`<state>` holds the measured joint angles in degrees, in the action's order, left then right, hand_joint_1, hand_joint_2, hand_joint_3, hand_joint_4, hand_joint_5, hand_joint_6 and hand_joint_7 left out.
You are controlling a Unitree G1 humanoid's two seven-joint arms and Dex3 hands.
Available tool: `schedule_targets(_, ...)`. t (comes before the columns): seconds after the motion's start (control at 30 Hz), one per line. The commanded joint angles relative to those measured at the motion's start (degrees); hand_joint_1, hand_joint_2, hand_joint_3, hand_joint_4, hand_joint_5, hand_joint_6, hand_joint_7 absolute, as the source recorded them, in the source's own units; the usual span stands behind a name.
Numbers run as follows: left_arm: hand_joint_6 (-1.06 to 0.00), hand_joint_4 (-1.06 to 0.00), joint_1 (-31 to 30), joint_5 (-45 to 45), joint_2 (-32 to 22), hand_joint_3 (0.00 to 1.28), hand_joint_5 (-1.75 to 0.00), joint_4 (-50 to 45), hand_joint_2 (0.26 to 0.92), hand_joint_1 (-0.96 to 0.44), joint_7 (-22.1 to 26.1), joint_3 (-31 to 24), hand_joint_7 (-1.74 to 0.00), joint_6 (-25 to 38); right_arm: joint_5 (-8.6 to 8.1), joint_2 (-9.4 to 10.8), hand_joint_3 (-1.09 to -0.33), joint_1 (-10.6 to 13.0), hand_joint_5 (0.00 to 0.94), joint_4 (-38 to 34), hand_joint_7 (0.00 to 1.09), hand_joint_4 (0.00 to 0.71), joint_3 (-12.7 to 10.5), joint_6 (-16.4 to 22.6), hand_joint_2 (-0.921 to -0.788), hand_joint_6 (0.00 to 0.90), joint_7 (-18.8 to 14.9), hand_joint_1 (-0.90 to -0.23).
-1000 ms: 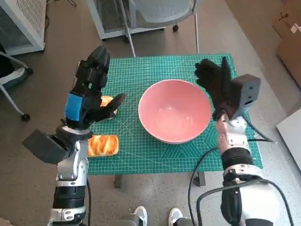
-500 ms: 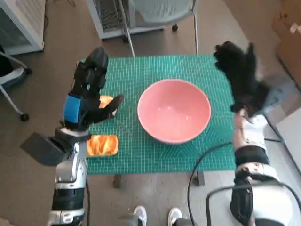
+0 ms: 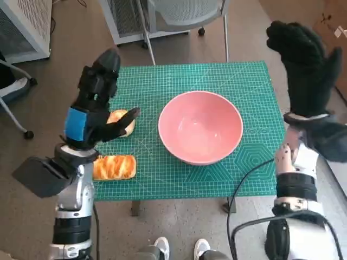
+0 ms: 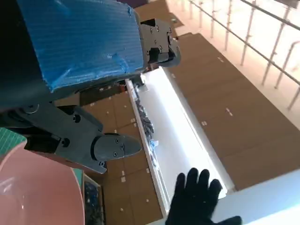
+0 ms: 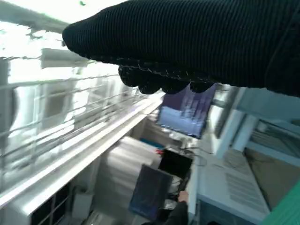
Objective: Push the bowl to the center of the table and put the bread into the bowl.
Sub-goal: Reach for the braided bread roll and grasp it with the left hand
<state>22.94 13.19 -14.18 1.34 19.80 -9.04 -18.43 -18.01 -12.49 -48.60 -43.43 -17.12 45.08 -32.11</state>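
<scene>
the pink bowl (image 3: 200,127) sits mid-surface, pushed. both bread pieces (image 3: 114,167) lie at its nine o'clock, uncollected. my left robot hand (image 3: 96,108) and right robot hand (image 3: 303,67) are released, fingers spread.

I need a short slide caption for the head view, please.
Pink bowl mid-mat, two breads beside the left hand; right hand raised.

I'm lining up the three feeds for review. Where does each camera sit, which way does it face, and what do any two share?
Head view: on the robot's head, looking steeply down at the green table, pink bowl and bread; both forearms and hands show.
Left wrist view: behind the left hand, facing across the table; bowl rim in a corner.
Right wrist view: behind the right hand, facing the room.
Shared: the left wrist view also shows the right hand and the bowl, as the head view does.
</scene>
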Motion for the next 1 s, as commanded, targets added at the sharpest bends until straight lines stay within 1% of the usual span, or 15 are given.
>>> schedule_targets(0.03, 0.0, -0.07, -1.2, -2.1, -2.5, 0.4, -0.01, -4.2, 0.805, -0.27, 0.2, 0.0, -0.48, 0.3, -0.61, 0.0, -0.666, 3.4, 0.018, 3.8, 0.03, 0.224, 1.3, -0.7, -0.921, 0.309, -0.7, -0.641)
schedule_targets(0.17, 0.0, -0.09, -2.7, -5.2, -5.7, 0.4, -0.02, -7.5, 0.795, -0.29, 0.6, -0.5, -0.48, -0.1, -1.32, -0.4, -0.658, 4.8, 0.016, 6.5, 0.03, 0.228, 1.9, -1.9, -0.921, 0.313, -1.0, -0.64)
schedule_targets(0.27, 0.0, -0.1, -3.6, -7.1, -8.1, 0.4, -0.03, -9.4, 0.785, -0.29, 0.9, -1.1, -0.47, 0.2, -1.17, -0.5, -0.653, 5.8, 0.015, 8.4, 0.03, 0.231, 2.3, -2.7, -0.921, 0.315, -0.4, -0.64)
schedule_targets(0.37, 0.0, -0.1, -3.9, -7.5, -8.8, 0.4, -0.03, -10.1, 0.778, -0.29, 0.7, -1.0, -0.47, 0.6, -1.15, -0.6, -0.65, 6.2, 0.013, 9.4, 0.03, 0.233, 2.6, -3.2, -0.921, 0.316, -0.1, -0.64)
schedule_targets(0.53, 0.0, -0.1, -7.7, -14.2, -16.2, 0.38, -0.03, -16.1, 0.747, -0.3, 2.4, -2.6, -0.52, 4.6, -1.19, -0.8, -0.633, 7.4, 0.012, 12.3, 0.03, 0.238, 3.0, -5.5, -0.921, 0.319, 0.8, -0.642)
schedule_targets(0.57, -0.01, -0.13, -8.6, -15.5, -17.4, 0.34, -0.05, -17.8, 0.708, -0.26, 2.9, -2.7, -0.55, 6.6, -1.22, -0.9, -0.629, 7.5, 0.012, 12.7, 0.03, 0.24, 3.0, -5.8, -0.921, 0.319, 1.0, -0.642)
schedule_targets(0.6, -0.01, -0.12, -9.2, -16.4, -18.3, 0.33, -0.04, -19.0, 0.707, -0.28, 3.3, -2.7, -0.55, 8.1, -1.21, -0.9, -0.625, 7.5, 0.012, 13.0, 0.03, 0.243, 3.0, -6.1, -0.921, 0.32, 1.1, -0.642)
schedule_targets(0.63, -0.01, -0.12, -10.2, -17.9, -20.2, 0.32, -0.04, -21.4, 0.707, -0.28, 4.6, -2.6, -0.54, 11.7, -1.15, -0.9, -0.624, 7.6, 0.012, 13.3, 0.03, 0.244, 3.0, -6.3, -0.921, 0.32, 1.2, -0.642)
schedule_targets(0.73, -0.02, -0.11, -11.7, -20.5, -23.9, 0.2, -0.02, -26.3, 0.719, -0.28, 7.7, -2.2, -0.53, 19.6, -1.03, -0.9, -0.621, 7.7, 0.012, 13.8, 0.02, 0.249, 3.1, -6.7, -0.921, 0.322, 1.5, -0.642)
schedule_targets(0.8, -0.08, -0.11, -12.3, -22.0, -28.1, 0.13, -0.01, -30.4, 0.725, -0.26, 12.0, -1.4, -0.44, 27.9, -1.03, -0.9, -0.619, 7.7, 0.012, 14.1, 0.02, 0.25, 3.1, -7.0, -0.921, 0.323, 1.7, -0.642)
schedule_targets(0.83, -0.14, -0.1, -12.4, -22.5, -29.2, 0.09, -0.01, -31.6, 0.731, -0.24, 13.2, -1.1, -0.34, 30.3, -1.03, -0.9, -0.618, 7.7, 0.012, 14.1, 0.02, 0.25, 3.2, -7.1, -0.921, 0.323, 1.8, -0.642)
schedule_targets(0.87, -0.19, -0.1, -11.8, -23.2, -32.5, 0.06, -0.01, -33.6, 0.736, -0.23, 17.1, 0.4, -0.25, 36.2, -0.93, -0.8, -0.618, 7.6, 0.011, 14.0, 0.02, 0.251, 3.2, -7.2, -0.921, 0.323, 1.9, -0.642)
schedule_targets(0.9, -0.2, -0.09, -11.4, -23.7, -34.8, 0.05, -0.01, -34.9, 0.737, -0.21, 19.7, 1.6, -0.22, 40.3, -0.85, -0.7, -0.617, 7.6, 0.011, 13.9, 0.02, 0.251, 3.2, -7.2, -0.921, 0.324, 2.0, -0.642)
schedule_targets(0.97, -0.26, -0.08, -10.3, -24.5, -37.8, 0.02, 0.0, -36.5, 0.74, -0.17, 23.3, 3.7, -0.12, 46.0, -0.74, -0.6, -0.616, 7.4, 0.01, 13.7, 0.02, 0.251, 3.3, -7.3, -0.921, 0.325, 2.2, -0.642)
schedule_targets(1.0, -0.27, -0.07, -9.8, -24.8, -38.4, 0.02, 0.0, -36.7, 0.741, -0.16, 24.1, 4.4, -0.1, 47.5, -0.72, -0.6, -0.615, 7.3, 0.01, 13.5, 0.02, 0.252, 3.3, -7.3, -0.921, 0.325, 2.2, -0.643)
